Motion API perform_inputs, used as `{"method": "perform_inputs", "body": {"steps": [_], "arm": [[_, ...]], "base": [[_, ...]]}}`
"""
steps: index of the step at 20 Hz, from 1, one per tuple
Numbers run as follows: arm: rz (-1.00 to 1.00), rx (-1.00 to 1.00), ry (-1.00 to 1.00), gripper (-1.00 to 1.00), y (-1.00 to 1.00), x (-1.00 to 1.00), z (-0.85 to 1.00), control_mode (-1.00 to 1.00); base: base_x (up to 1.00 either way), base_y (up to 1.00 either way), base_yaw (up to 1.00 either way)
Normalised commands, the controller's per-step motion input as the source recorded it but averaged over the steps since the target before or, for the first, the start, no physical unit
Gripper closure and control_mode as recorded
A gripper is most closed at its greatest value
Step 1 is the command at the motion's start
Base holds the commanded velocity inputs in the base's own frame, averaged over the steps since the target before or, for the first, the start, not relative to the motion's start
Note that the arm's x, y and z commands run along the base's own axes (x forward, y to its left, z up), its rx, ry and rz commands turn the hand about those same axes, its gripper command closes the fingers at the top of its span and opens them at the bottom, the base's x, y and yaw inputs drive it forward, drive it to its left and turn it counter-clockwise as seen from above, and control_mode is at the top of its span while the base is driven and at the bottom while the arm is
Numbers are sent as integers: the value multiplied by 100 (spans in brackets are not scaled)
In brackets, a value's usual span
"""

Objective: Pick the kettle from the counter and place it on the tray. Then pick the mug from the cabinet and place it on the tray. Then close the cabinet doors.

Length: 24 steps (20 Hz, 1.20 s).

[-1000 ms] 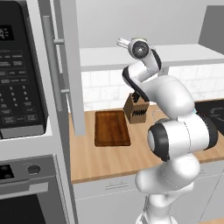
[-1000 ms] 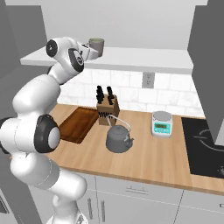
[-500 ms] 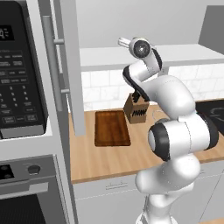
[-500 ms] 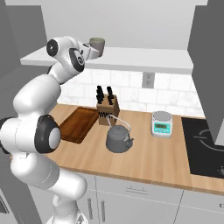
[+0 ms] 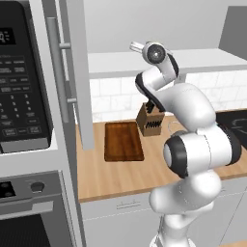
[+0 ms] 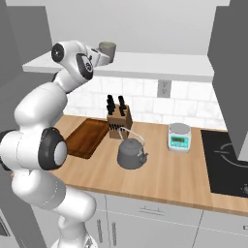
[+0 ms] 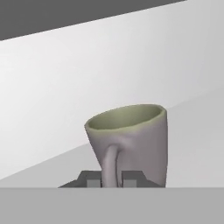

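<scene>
Kettle [image 6: 131, 153] sits on the desk [image 6: 160, 181], not on the tray [image 6: 87, 137] at its 9 o'clock; my jaws pinch the mug's [image 7: 131, 142] handle; doors not closed.

Knife block [image 6: 119, 124] as landmark: wooden, angled, dark handles sticking out the top, standing near the white tile backsplash [image 6: 145, 99]. Small white scale [image 6: 178, 136] with a green display sits to its right, well apart. Wall outlet [image 6: 162, 88] is on the tiles above, between block and scale. Black cooktop [image 6: 224, 162] is farther right, past the scale. In the left base view, the microwave [image 5: 21, 91] with its keypad is far left of the block, oven [image 5: 29, 212] directly beneath it.
</scene>
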Motion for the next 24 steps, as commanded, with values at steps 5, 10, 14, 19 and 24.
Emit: {"method": "perform_inputs", "body": {"steps": [5, 10, 14, 19, 24], "arm": [[0, 0, 0, 100, 0, -47, -9, -100], [-1, 0, -1, 100, 6, -80, -3, -100], [-5, 1, 0, 100, 12, -96, 1, -100], [-11, 0, 1, 100, 36, -97, 0, -100], [-13, 0, 7, 100, 42, -81, -28, -100]], "base": [[0, 0, 0], [0, 0, 0], [0, 0, 0], [0, 0, 0], [0, 0, 0]]}}
